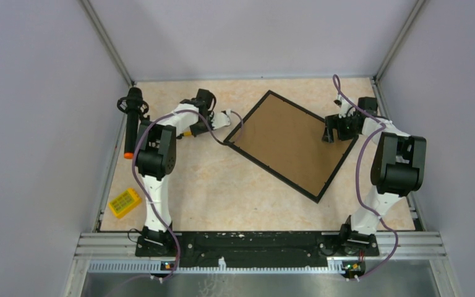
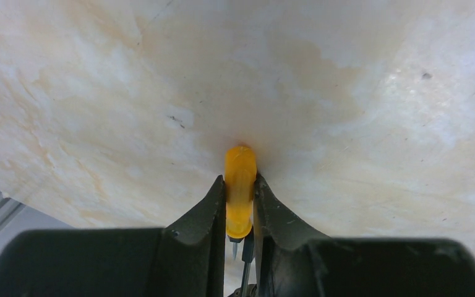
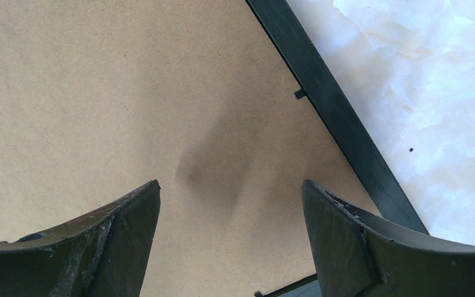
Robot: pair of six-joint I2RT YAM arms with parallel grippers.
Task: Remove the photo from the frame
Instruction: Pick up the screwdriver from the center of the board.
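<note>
Frame [image 1: 287,145] lies back-up on table [image 1: 222,192], diagonal, long axis far-left to near-right; photo not visible. Right pincer [image 3: 230,185] spread, directly over the back nr right edge. Left pincer [image 2: 240,185] pinches orange-handled tool [image 2: 240,164], over bare table left of frame.

The white-linked, black-jointed left arm [image 1: 154,193] and right arm [image 1: 368,213] are bolted to black bases. A thin purple cable [image 1: 358,164] is looped along each.
</note>
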